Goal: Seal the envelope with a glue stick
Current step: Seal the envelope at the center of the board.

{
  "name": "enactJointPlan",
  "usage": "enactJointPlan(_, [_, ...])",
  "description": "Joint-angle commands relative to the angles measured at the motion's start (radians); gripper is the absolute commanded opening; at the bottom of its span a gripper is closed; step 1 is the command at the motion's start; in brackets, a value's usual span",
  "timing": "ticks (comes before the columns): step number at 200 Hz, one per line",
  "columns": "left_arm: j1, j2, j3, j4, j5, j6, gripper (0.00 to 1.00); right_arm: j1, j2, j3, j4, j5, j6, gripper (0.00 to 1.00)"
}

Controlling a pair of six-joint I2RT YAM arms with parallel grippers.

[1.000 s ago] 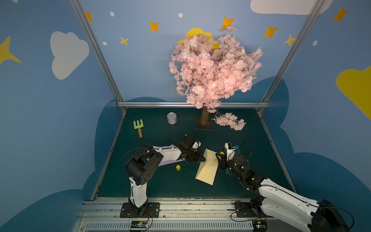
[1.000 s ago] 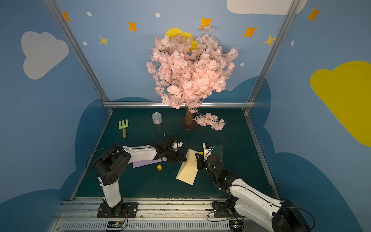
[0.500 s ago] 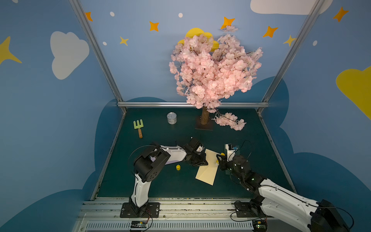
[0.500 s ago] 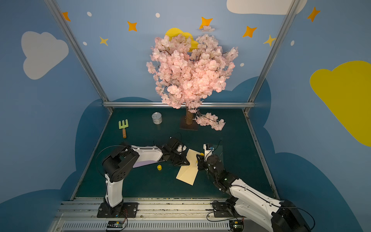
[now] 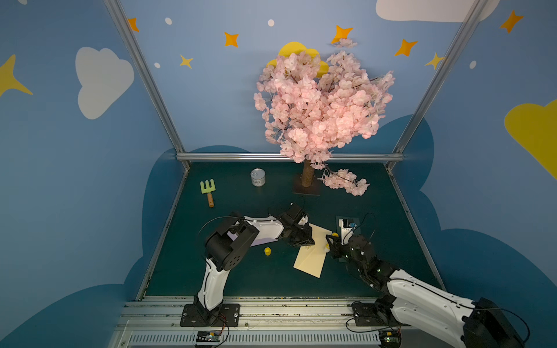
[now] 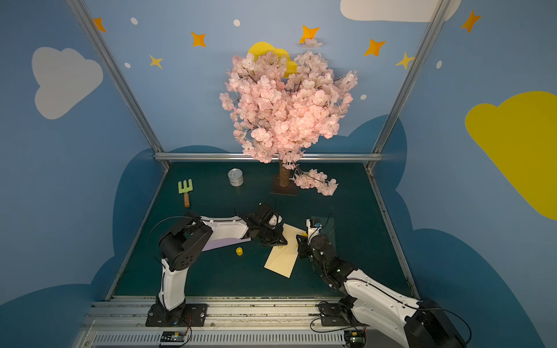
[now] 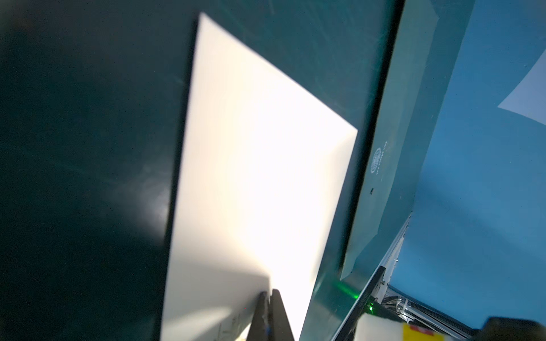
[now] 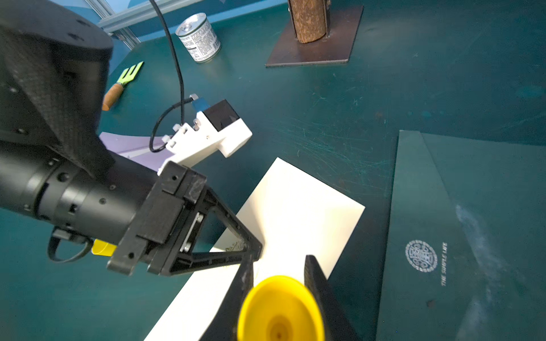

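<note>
A cream envelope (image 5: 310, 259) (image 6: 281, 260) lies flat on the dark green table, in both top views. My left gripper (image 5: 309, 242) (image 7: 269, 295) is shut, its tips resting on the envelope (image 7: 260, 177) near the fold, beside a small gold print. My right gripper (image 5: 328, 244) (image 8: 279, 259) is at the envelope's right edge (image 8: 295, 206), shut on the yellow glue stick (image 8: 279, 310), which the right wrist view shows end-on between the fingers (image 8: 245, 283). A loose yellow cap (image 5: 267, 251) (image 6: 239, 251) sits on the table left of the envelope.
A dark green envelope (image 8: 443, 236) with a silver emblem lies right of the cream one. A lilac sheet (image 6: 223, 242) lies under the left arm. At the back stand a tin can (image 5: 258, 177), a green hand fork (image 5: 208, 188), the blossom tree's trunk (image 5: 307, 177) and a fallen branch (image 5: 346, 180).
My left gripper has moved slightly right and down, onto the cream envelope. The right arm with the glue stick has barely moved.
</note>
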Motion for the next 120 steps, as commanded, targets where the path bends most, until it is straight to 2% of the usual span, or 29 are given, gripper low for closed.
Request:
enactJointPlan(1, [0.007,0.063,-0.014,-0.056,-0.066,-0.001,0.03,-0.008,0.021,-0.006,0.056,0.002,0.024,0.00])
enactJointPlan(52, [0.041,0.098,0.009,-0.066,-0.089,0.010,0.03,-0.008,0.018,-0.002,0.047,0.003,0.012,0.00])
enactJointPlan(120, [0.051,0.005,-0.090,-0.046,-0.111,0.047,0.03,-0.009,-0.005,-0.002,0.028,0.004,0.006,0.00])
